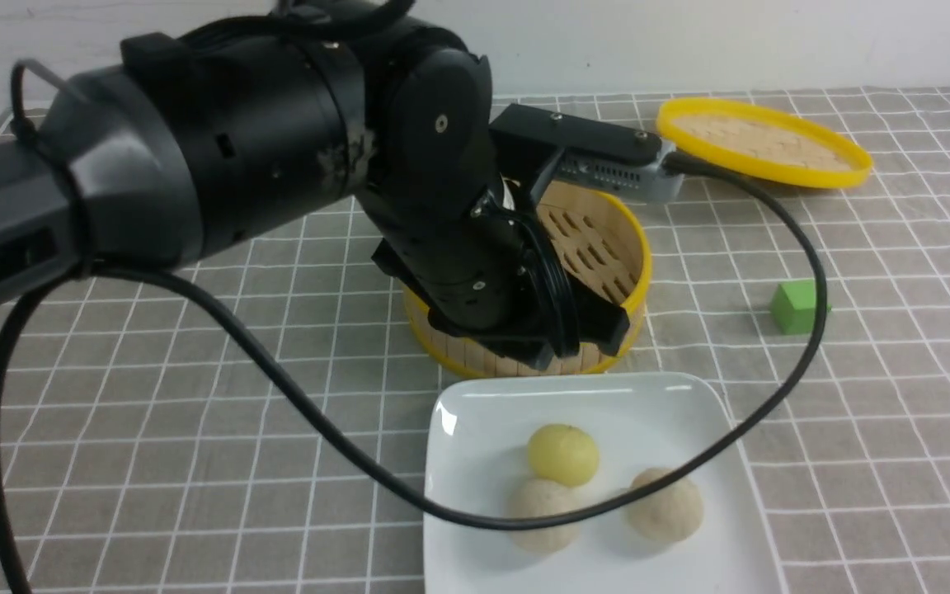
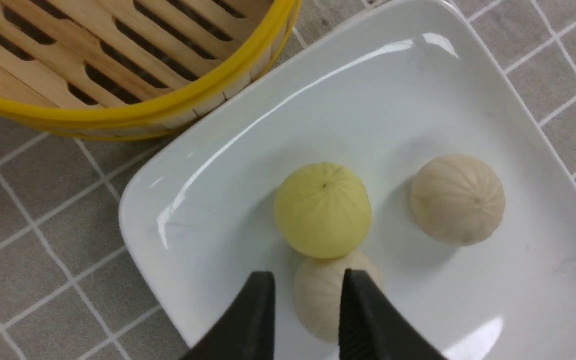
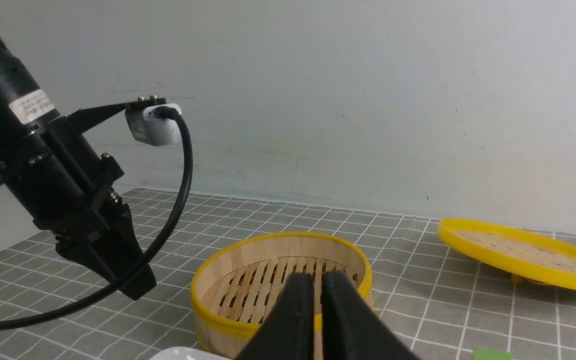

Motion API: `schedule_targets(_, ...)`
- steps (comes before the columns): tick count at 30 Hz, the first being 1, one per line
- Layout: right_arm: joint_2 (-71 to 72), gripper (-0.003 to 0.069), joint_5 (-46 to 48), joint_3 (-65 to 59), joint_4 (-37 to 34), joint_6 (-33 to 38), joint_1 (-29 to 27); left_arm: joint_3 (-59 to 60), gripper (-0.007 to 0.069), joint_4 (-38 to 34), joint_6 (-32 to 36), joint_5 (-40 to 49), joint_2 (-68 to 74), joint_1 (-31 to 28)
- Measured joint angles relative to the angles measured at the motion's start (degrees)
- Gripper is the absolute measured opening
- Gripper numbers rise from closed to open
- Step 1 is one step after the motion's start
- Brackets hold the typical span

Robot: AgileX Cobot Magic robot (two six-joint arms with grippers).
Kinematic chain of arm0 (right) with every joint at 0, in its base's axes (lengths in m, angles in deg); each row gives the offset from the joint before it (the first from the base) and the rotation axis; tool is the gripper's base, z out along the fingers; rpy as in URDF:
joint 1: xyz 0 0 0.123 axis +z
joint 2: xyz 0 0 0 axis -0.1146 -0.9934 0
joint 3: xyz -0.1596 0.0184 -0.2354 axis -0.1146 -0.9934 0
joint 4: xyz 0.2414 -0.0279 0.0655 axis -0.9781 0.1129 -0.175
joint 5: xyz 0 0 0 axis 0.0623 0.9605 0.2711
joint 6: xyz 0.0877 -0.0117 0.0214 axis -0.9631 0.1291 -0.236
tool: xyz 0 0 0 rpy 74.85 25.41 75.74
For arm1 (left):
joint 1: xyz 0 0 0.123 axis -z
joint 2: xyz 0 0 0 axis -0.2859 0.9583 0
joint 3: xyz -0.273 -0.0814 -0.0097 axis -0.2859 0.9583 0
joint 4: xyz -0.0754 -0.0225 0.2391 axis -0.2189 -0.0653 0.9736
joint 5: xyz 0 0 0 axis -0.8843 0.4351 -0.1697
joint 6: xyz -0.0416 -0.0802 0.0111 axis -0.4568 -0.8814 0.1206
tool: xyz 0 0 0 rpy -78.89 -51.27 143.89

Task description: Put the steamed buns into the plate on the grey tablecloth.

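Observation:
The white square plate (image 1: 475, 412) lies on the grey tablecloth (image 1: 195, 429) at the front. Three steamed buns lie in it: a yellow-green one (image 1: 562, 454), a beige one (image 1: 543, 513) touching it, and a second beige one (image 1: 665, 505) apart to the right. My left gripper (image 1: 578, 342) hovers above the plate's far edge, in front of the steamer, open and empty. In the left wrist view its fingers (image 2: 255, 315) straddle the near beige bun (image 2: 318, 295) from above, with the yellow-green bun (image 2: 323, 210), the other beige bun (image 2: 457, 199) and the plate (image 2: 418, 90) beyond. My right gripper (image 3: 318, 277) is shut and empty.
The empty yellow-rimmed bamboo steamer (image 1: 607, 247) stands just behind the plate. Its round lid (image 1: 764, 153) lies at the back right. A green cube (image 1: 797, 307) sits right of the steamer. The left arm's black cable (image 1: 805, 330) loops over the plate.

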Motion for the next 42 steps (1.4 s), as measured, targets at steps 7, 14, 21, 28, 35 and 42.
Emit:
schedule_targets(7, 0.0, 0.0047, 0.0, 0.0, 0.0, 0.0, 0.0, 0.0, 0.0006, 3.41, -0.65, 0.04, 0.0, 0.0)
schedule_targets(14, 0.0, 0.0048, 0.0, 0.0, 0.1, 0.0, 0.0, 0.0, 0.0002, 6.54, -0.89, 0.06, 0.0, 0.0)
schedule_targets(21, 0.0, 0.0055, 0.0, 0.0, 0.1, 0.0, 0.0, 0.0, 0.0002, 6.91, -1.06, 0.06, 0.0, 0.0)
schedule_targets(28, 1.25, 0.0063, -0.57, -0.52, -2.33, 0.0, -0.26, 0.0, 0.0003, 7.17, -1.06, 0.11, 0.0, 0.0)
schedule_targets(35, 2.89, 0.0072, -2.19, -7.65, -3.68, 0.0, -10.88, 0.0, 0.001, 7.17, -1.06, 0.11, -0.04, 0.0)
schedule_targets(42, 4.65, 0.008, -1.3, -16.12, -4.05, 0.09, -22.12, 0.0, 0.0013, 7.17, -1.06, 0.46, -0.95, 0.0)
